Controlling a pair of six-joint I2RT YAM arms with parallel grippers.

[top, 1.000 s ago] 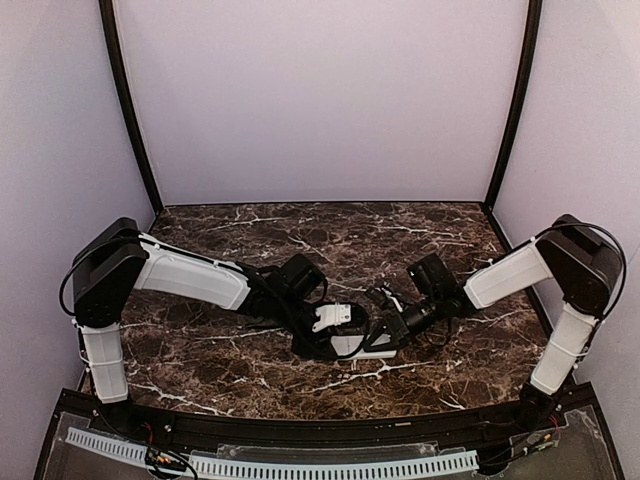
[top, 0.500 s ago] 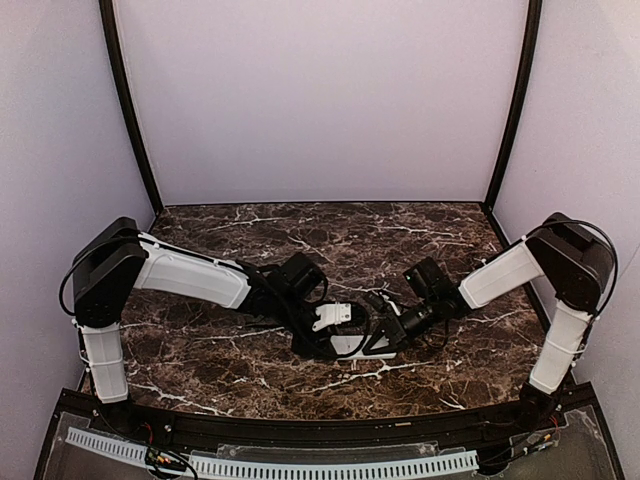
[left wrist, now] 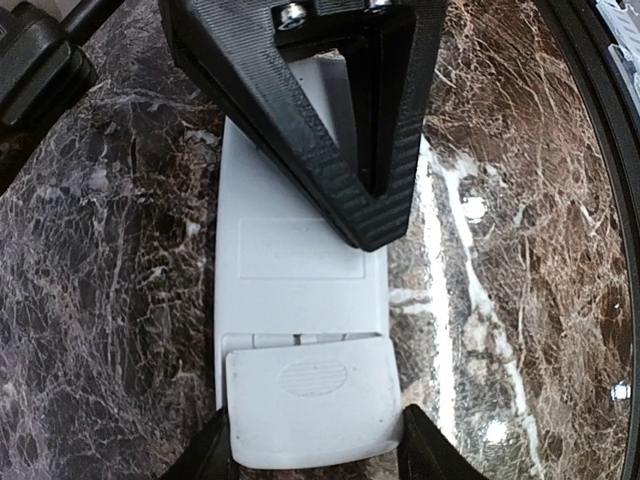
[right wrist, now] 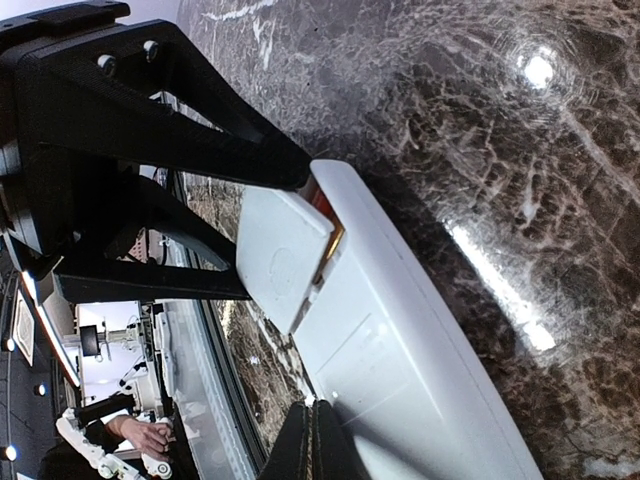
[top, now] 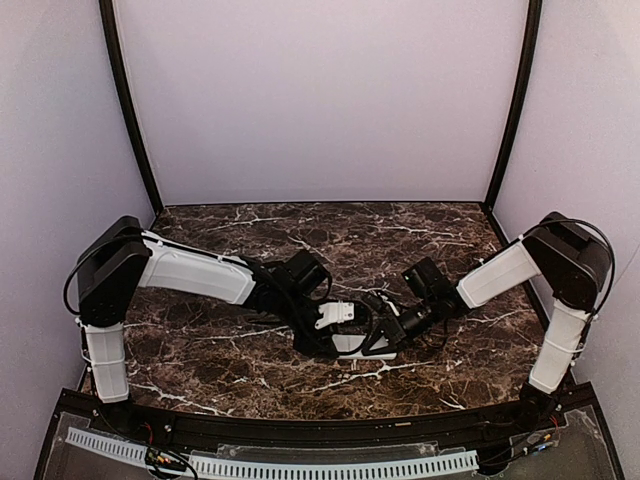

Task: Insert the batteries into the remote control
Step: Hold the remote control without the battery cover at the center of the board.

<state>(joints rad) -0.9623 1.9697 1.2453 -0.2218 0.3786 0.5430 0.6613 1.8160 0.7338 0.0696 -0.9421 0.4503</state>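
The white remote control (top: 365, 347) lies back-up on the marble table, also shown in the left wrist view (left wrist: 300, 270) and the right wrist view (right wrist: 410, 360). Its battery cover (left wrist: 310, 395) sits tilted over one end. An orange-red battery (right wrist: 322, 203) shows in the gap under the cover (right wrist: 280, 260). My left gripper (left wrist: 312, 455) is shut on the cover's two sides; its fingers (right wrist: 200, 140) show in the right wrist view. My right gripper (right wrist: 312, 435) is shut, its tips resting on the remote's back (left wrist: 375, 225). Any other battery is hidden.
Both arms meet over the middle of the table (top: 420, 250). A black frame rail (top: 300, 432) runs along the near edge, and lilac walls (top: 320, 100) enclose the back and sides.
The right wrist has moved down a little. The left wrist shifted slightly. The remote stays in place.
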